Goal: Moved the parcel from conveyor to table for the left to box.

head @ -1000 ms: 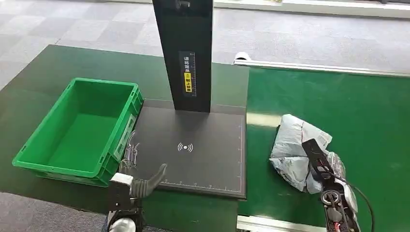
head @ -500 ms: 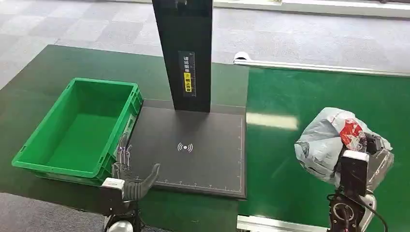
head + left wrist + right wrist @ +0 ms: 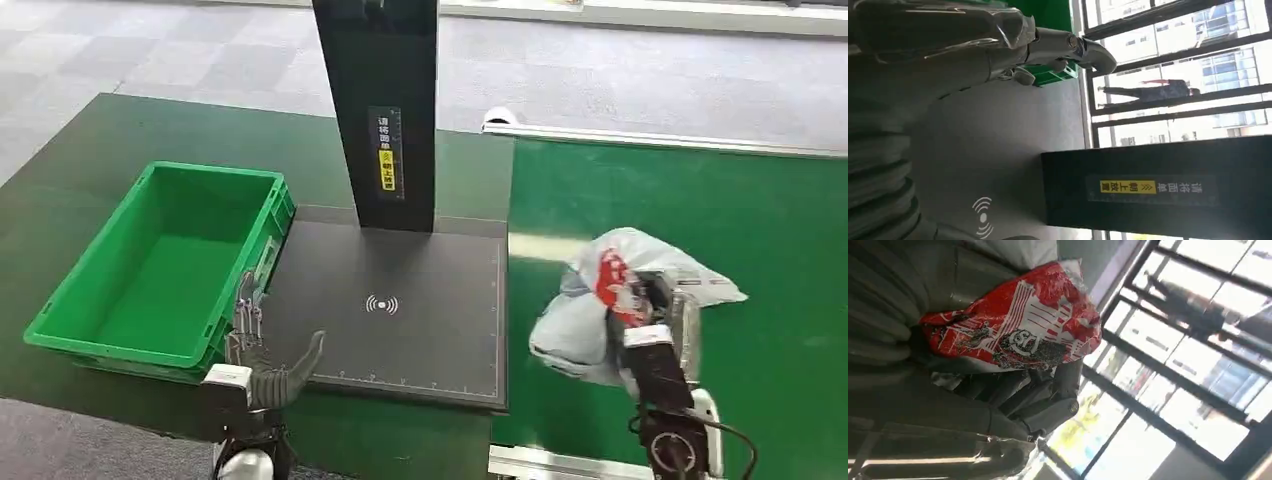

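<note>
Robot hand (image 3: pixel 1013 400) grips parcel (image 3: pixel 1013 325) (red-printed wrapping).

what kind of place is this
Probably a parcel-sorting station: a green conveyor belt, a black scanning pad under a post, a green crate, and a grey parcel held by the right robot hand.

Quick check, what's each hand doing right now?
Left hand: open, holding nothing, beside the green crate.
Right hand: holding the grey parcel.
</note>
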`<state>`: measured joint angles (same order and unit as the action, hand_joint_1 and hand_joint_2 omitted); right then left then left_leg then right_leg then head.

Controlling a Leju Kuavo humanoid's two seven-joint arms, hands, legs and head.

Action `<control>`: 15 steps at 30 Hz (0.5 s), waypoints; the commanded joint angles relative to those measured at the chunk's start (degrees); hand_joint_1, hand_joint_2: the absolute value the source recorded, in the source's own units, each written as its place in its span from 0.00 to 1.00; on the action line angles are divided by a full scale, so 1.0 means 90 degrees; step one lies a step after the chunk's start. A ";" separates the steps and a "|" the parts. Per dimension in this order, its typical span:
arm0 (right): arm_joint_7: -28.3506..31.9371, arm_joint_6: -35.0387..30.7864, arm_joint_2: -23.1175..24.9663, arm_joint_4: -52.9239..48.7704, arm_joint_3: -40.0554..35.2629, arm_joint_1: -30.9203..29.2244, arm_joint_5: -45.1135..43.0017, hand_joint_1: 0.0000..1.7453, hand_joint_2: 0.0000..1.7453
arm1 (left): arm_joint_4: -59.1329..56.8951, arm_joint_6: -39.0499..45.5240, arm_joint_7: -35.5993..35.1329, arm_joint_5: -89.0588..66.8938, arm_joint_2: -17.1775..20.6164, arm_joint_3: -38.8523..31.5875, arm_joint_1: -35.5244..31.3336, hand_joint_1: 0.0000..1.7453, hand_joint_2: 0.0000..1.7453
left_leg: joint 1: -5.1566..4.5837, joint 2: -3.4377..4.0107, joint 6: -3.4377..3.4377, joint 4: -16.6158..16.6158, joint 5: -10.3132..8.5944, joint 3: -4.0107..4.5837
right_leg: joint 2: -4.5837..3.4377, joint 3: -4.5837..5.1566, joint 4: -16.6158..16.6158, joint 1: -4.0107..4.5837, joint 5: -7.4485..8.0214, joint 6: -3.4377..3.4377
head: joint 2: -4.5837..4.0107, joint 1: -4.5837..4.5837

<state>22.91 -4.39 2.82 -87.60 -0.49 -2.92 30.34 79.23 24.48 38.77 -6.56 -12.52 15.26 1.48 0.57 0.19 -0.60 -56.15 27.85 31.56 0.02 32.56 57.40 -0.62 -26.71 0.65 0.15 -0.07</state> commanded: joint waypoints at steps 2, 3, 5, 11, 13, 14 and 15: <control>-0.0011 0.0381 0.0051 0.1006 -0.2084 -0.0237 0.0198 1.00 1.00 | -0.0555 -0.0132 -0.0074 -0.0054 0.0033 -0.0141 -0.0408 0.00 1.00 | 0.0008 0.0019 0.0000 0.0015 -0.0002 -0.0020 | -0.0020 -0.0016 -0.0018 0.0010 0.0009 -0.0004 | -0.0002 0.0002; -0.0011 0.0381 0.0051 0.1006 -0.2084 -0.0237 0.0198 1.00 1.00 | -0.0555 -0.0132 -0.0074 -0.0054 0.0033 -0.0141 -0.0408 0.00 1.00 | 0.0004 0.0014 0.0001 0.0011 -0.0001 -0.0015 | -0.0014 -0.0011 -0.0012 0.0005 0.0005 -0.0002 | -0.0002 0.0000; -0.0006 0.0611 0.0047 0.1016 -0.2073 -0.0256 0.0081 1.00 1.00 | -0.0523 -0.0137 -0.0094 -0.0070 0.0032 -0.0173 -0.0376 0.00 1.00 | 0.0004 0.0008 0.0003 0.0012 -0.0002 -0.0014 | -0.0008 -0.0015 -0.0014 0.0006 0.0005 -0.0002 | -0.0002 0.0000; 0.0028 0.0941 0.0114 0.1257 -0.2279 -0.0415 0.0102 1.00 1.00 | -0.0594 -0.0185 -0.0136 -0.0108 0.0062 -0.0185 -0.0404 0.00 1.00 | -0.0002 0.0008 0.0000 0.0007 0.0000 -0.0007 | -0.0014 -0.0007 -0.0006 -0.0002 0.0005 -0.0004 | -0.0002 0.0002; 0.0089 0.1050 0.0066 0.1253 -0.2378 -0.0407 0.0111 1.00 1.00 | -0.0630 -0.0205 -0.0150 -0.0120 0.0052 -0.0155 -0.0433 0.00 1.00 | -0.0001 0.0003 -0.0001 0.0011 -0.0005 -0.0009 | -0.0010 -0.0009 -0.0010 -0.0001 0.0007 -0.0006 | -0.0002 0.0002; 0.0099 0.1066 0.0054 0.1254 -0.2404 -0.0394 0.0123 1.00 1.00 | -0.0639 -0.0211 -0.0156 -0.0124 0.0039 -0.0140 -0.0443 0.00 1.00 | -0.0001 0.0004 -0.0001 0.0014 -0.0006 -0.0010 | -0.0011 -0.0010 -0.0014 0.0000 0.0010 -0.0008 | -0.0002 0.0002; 0.0100 0.1068 0.0046 0.1258 -0.2408 -0.0388 0.0126 1.00 1.00 | -0.0640 -0.0214 -0.0160 -0.0126 0.0030 -0.0129 -0.0443 0.00 1.00 | 0.0001 0.0000 -0.0001 0.0011 -0.0005 -0.0008 | -0.0008 -0.0009 -0.0013 0.0001 0.0008 -0.0007 | -0.0002 0.0002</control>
<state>23.06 3.89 3.89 -81.18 -18.66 -3.79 31.52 77.35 23.11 37.88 -7.48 -12.96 14.34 -0.93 0.55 0.11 -0.60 -56.16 27.85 31.58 0.04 32.55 57.40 -0.65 -26.71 0.66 0.13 -0.04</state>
